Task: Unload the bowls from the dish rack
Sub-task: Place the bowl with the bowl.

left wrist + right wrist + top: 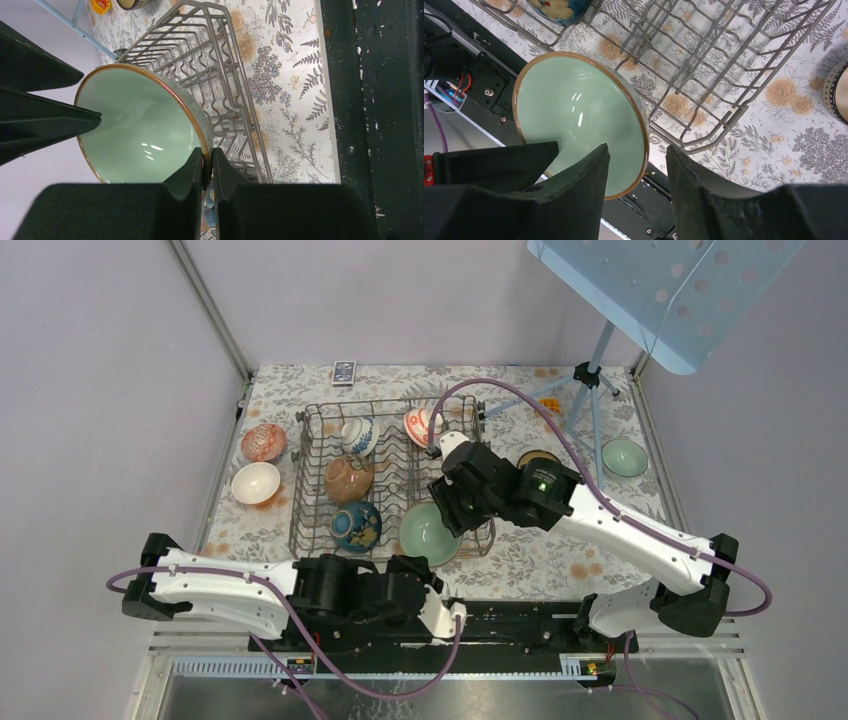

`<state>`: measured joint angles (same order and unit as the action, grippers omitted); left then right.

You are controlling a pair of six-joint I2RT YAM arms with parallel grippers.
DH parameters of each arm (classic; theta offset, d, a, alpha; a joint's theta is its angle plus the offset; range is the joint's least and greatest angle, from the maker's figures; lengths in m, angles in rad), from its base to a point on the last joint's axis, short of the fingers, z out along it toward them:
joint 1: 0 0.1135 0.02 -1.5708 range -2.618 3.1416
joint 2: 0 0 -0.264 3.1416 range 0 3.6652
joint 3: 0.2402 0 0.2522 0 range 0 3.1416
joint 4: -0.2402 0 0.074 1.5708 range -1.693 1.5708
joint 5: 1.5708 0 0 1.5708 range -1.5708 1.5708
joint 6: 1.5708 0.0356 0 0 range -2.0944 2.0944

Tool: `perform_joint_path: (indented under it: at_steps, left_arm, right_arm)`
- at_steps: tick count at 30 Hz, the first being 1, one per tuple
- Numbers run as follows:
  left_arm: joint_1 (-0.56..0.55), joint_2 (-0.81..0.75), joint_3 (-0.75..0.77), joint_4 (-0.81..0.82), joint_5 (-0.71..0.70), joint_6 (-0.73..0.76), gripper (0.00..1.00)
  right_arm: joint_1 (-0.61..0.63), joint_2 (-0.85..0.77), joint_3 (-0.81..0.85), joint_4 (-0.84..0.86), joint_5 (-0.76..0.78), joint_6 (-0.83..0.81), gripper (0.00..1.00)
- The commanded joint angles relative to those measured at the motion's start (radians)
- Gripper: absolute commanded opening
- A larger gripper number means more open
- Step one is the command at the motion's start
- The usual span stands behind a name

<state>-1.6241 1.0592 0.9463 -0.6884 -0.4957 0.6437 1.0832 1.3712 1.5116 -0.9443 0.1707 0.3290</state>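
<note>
A pale green bowl (430, 533) with a brown rim is tilted at the near right corner of the grey wire dish rack (310, 470). My left gripper (208, 160) is shut on that bowl's rim (200, 131), one finger inside and one outside. My right gripper (636, 160) is open and straddles the same bowl (574, 110) at its rim; a gap shows on the outer side. From above, the right gripper (450, 510) reaches in from the right. The rack still holds a brown bowl (349, 477), a blue bowl (357, 525) and others.
Left of the rack, a red patterned bowl (264, 442) and a white bowl (255, 482) sit on the floral table. On its right are a dark bowl (538, 458) and a green bowl (624, 456). A tripod stand (590, 380) rises at the back right.
</note>
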Motion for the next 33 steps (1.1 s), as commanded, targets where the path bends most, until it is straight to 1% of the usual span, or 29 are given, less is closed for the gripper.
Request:
perform_joint_path:
  at_steps: [1,18,26,28,30,33]
  left_arm:
    - [-0.006,-0.044,0.022,0.080,-0.021,0.015,0.00]
    - [-0.026,-0.050,0.041,0.078,-0.032,-0.023,0.00]
    - [-0.029,-0.045,0.042,0.080,-0.032,-0.040,0.00]
    - [-0.029,-0.042,0.042,0.080,-0.034,-0.043,0.00]
    - [-0.029,-0.042,0.043,0.081,-0.034,-0.050,0.00]
    - [-0.029,-0.042,0.047,0.080,-0.041,-0.062,0.00]
  right_arm:
    - [0.012,0.006,-0.007,0.055,0.042,0.000,0.52]
    - [0.012,0.048,-0.009,0.054,0.053,0.018,0.32]
    - [0.012,0.050,-0.017,0.048,0.031,0.026,0.17]
    - [0.012,0.049,-0.023,0.048,0.027,0.028,0.11]
    - [0.012,0.047,-0.030,0.050,0.028,0.029,0.01]
    - [0.012,0.038,-0.041,0.055,0.032,0.034,0.00]
